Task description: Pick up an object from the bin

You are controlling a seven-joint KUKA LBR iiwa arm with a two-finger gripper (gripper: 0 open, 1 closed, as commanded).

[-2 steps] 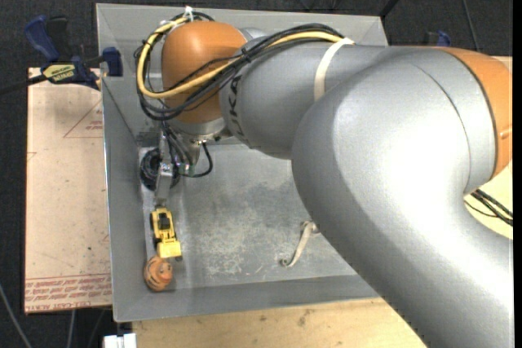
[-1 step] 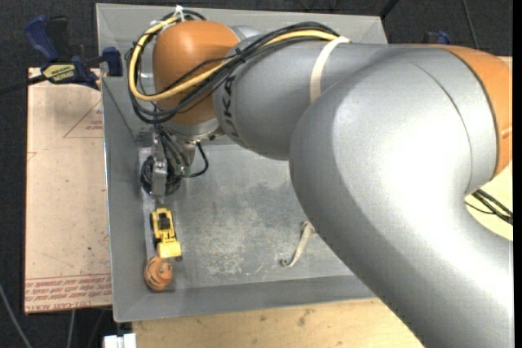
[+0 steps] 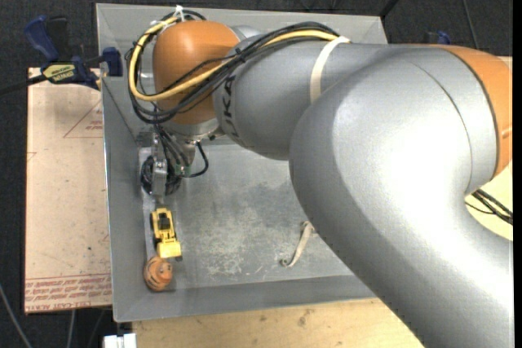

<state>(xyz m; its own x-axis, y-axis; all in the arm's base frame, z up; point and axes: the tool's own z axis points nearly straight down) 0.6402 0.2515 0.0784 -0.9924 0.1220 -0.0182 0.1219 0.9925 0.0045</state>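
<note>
The yellow toy truck [image 3: 164,232] lies by the left wall of the bin [image 3: 245,224], just below the jaws, and I can't tell if they are open or shut.

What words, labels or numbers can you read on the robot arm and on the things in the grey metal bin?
Dark lettering on the grey robot arm: partly behind cables, too blurred to read.
Small yellow toy digger: no readable marks.
Round orange-brown thing: none.
Pale curved strip: none.
</note>
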